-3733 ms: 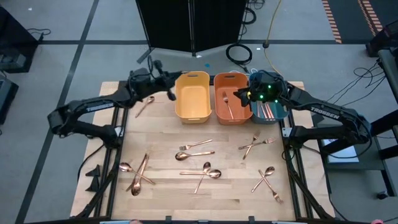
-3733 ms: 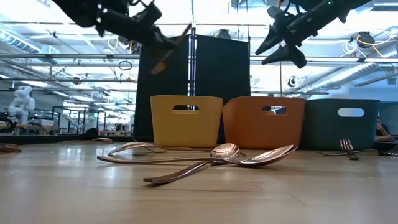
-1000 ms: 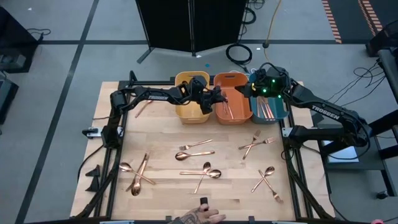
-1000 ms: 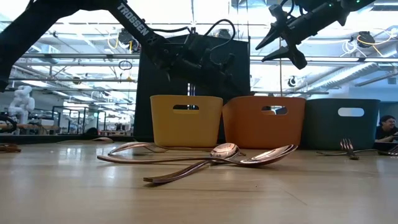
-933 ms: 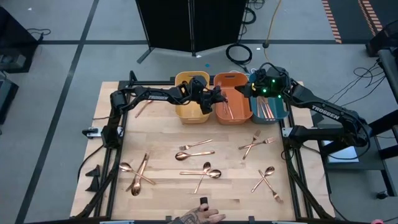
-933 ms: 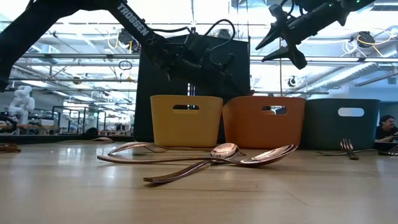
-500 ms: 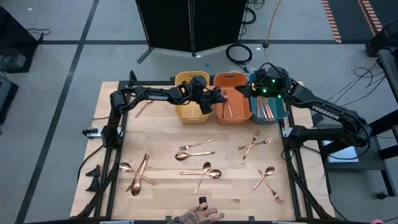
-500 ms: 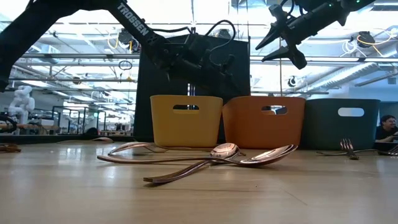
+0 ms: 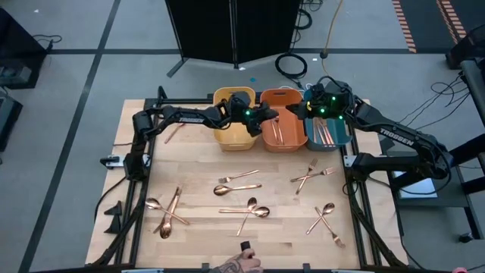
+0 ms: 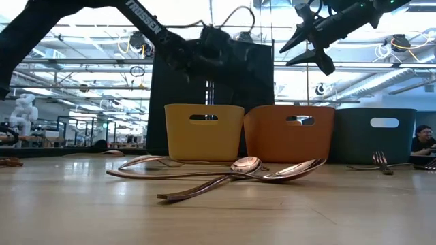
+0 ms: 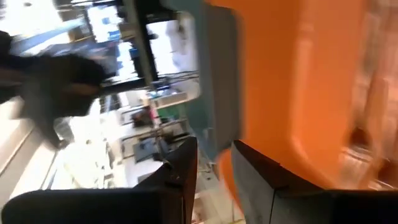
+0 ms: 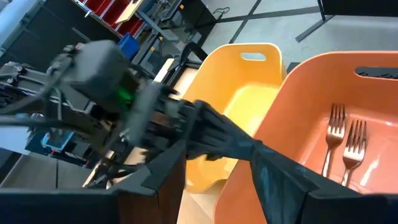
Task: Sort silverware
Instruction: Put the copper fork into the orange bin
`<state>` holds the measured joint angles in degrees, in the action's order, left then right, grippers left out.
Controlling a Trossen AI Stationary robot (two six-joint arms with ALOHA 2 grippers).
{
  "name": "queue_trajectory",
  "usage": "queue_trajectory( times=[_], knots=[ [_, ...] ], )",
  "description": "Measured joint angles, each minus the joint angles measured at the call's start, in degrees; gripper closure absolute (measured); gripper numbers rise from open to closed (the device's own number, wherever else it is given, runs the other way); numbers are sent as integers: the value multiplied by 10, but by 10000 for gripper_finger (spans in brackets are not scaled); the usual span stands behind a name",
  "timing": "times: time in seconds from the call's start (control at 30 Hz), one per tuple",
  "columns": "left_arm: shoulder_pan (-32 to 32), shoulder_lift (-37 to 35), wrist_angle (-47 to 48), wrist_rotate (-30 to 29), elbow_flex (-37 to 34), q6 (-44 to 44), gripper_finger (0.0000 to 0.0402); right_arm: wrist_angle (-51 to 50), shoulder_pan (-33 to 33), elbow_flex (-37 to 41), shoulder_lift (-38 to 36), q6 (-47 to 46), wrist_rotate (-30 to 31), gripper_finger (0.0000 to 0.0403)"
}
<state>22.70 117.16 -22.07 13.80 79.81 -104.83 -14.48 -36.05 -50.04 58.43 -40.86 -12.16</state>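
L jaws (image 9: 267,115) open above orange bin (image 9: 282,97).

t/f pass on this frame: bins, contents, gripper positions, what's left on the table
1. The orange plastic bin holds copper forks. True.
2. The yellow plastic bin is full of spoons. False: no silverware shows in it.
3. The left gripper is above the yellow and orange bins. True.
4. The right gripper rests on the wooden table. False: it hangs in the air over the bins.
5. No silverware remains on the table. False: copper spoons and forks still lie there.
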Motion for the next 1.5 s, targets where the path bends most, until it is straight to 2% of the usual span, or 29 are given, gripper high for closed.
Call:
queue_trajectory(
  times=[0.27,0.5,0.6,0.8,1.0,1.17,1.3,1.5],
  knots=[
    [-13,-69,-18,-9,2,199,305,39,-6,0,-1,22,-11,234],
    [-37,-117,1,-55,2,514,305,100,-7,0,-9,39,-18,234],
    [-55,-133,45,-68,2,602,305,95,-6,0,-19,38,-18,234],
    [-96,-141,119,-68,2,630,305,96,12,0,-38,29,-17,234],
    [-144,-143,119,-74,2,665,305,78,54,0,-63,43,-46,234],
    [-183,-142,105,-150,2,808,305,12,78,0,-96,77,-92,234],
    [-229,-136,89,-241,2,901,305,-41,90,0,-134,110,-144,234],
    [-318,-121,61,-398,12,1019,305,-94,106,0,-189,117,-153,234]
  ],
)
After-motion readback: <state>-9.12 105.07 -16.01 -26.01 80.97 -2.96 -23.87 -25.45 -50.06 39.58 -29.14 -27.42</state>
